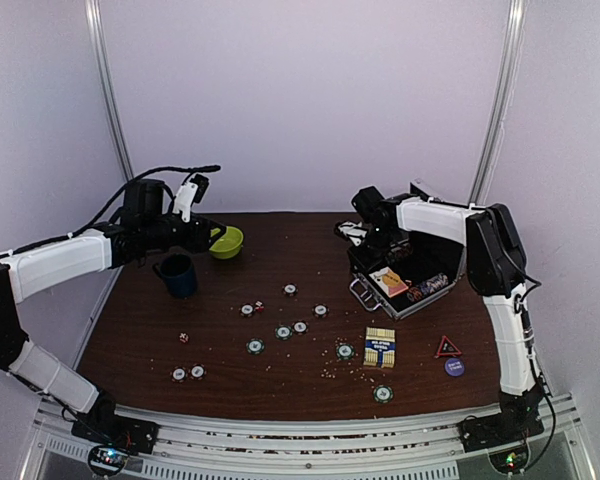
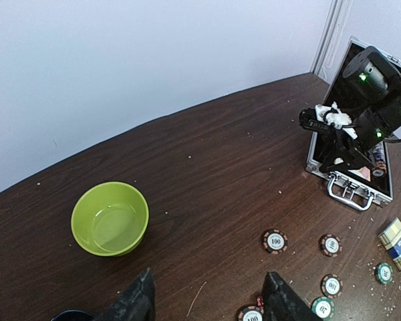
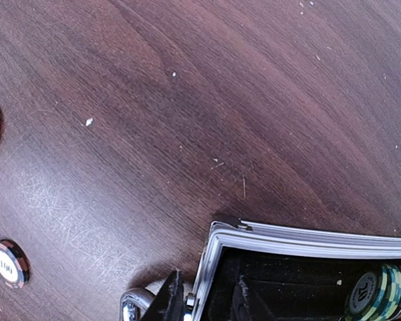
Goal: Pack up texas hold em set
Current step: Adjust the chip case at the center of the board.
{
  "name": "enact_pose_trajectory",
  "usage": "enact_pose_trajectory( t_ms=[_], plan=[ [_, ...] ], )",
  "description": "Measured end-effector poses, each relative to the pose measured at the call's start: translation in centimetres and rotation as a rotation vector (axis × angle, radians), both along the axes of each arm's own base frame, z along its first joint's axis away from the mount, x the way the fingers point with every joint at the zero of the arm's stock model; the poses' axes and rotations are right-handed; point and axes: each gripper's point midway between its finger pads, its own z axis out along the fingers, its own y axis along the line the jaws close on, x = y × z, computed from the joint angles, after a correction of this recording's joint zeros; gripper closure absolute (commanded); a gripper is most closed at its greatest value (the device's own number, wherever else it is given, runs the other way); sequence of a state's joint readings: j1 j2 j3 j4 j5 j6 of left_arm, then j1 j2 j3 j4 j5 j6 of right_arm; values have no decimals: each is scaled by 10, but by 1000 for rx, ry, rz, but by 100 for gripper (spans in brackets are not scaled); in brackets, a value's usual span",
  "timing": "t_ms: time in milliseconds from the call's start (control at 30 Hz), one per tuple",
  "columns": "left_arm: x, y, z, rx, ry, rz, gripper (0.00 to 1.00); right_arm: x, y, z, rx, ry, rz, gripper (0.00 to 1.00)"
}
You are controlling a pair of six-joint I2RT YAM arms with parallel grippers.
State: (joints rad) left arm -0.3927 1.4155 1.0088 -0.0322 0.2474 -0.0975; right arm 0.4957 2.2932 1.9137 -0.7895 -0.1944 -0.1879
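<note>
The silver briefcase [image 1: 450,285] lies open at the back right, holding a card box [image 1: 388,281] and a row of chips [image 1: 428,287]. My right gripper [image 1: 372,245] is at its near-left corner. In the right wrist view my right gripper [image 3: 210,301] is shut across the briefcase front wall [image 3: 307,237], one finger outside by the handle [image 3: 137,301], the other on the black lining. Several loose chips [image 1: 283,332] lie mid-table, with a striped card box [image 1: 379,347], a small die [image 1: 183,338] and two dealer buttons [image 1: 454,367]. My left gripper [image 2: 210,297] hangs open and empty beside the bowl.
A lime-green bowl [image 1: 227,241] and a dark blue mug [image 1: 177,275] stand at the back left under my left arm. The bowl [image 2: 110,219] is empty. Crumbs are scattered over the front of the brown table [image 1: 140,330]. White walls close in three sides.
</note>
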Motion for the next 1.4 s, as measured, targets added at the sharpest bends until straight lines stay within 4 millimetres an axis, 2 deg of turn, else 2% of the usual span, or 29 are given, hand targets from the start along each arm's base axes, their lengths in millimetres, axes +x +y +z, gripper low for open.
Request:
enact_pose_trajectory(
  t_ms=[367, 667, 867, 933, 1000, 1100, 1267, 1400],
  plan=[
    [0, 0, 0, 5, -1, 0, 45, -11, 10, -2, -40, -4, 73, 83],
    [-3, -2, -5, 20, 13, -8, 45, -37, 33, -2, -68, 7, 201, 84],
    [-4, -2, -5, 23, 12, -9, 45, -63, 50, -3, -93, 8, 323, 85],
    [-4, -2, -5, 23, 11, -10, 45, -73, 55, -3, -96, 17, 365, 82],
    [-4, -3, -5, 25, 11, -12, 45, -80, 59, -3, -96, 25, 394, 74],
    [-5, -4, -5, 27, 12, -15, 45, -84, 62, -3, -96, 33, 405, 68],
    [-5, -4, -6, 30, 14, -18, 45, -85, 60, -4, -91, 54, 374, 66],
    [-6, -5, -6, 30, 13, -18, 45, -83, 59, -3, -89, 65, 346, 68]
  ],
)
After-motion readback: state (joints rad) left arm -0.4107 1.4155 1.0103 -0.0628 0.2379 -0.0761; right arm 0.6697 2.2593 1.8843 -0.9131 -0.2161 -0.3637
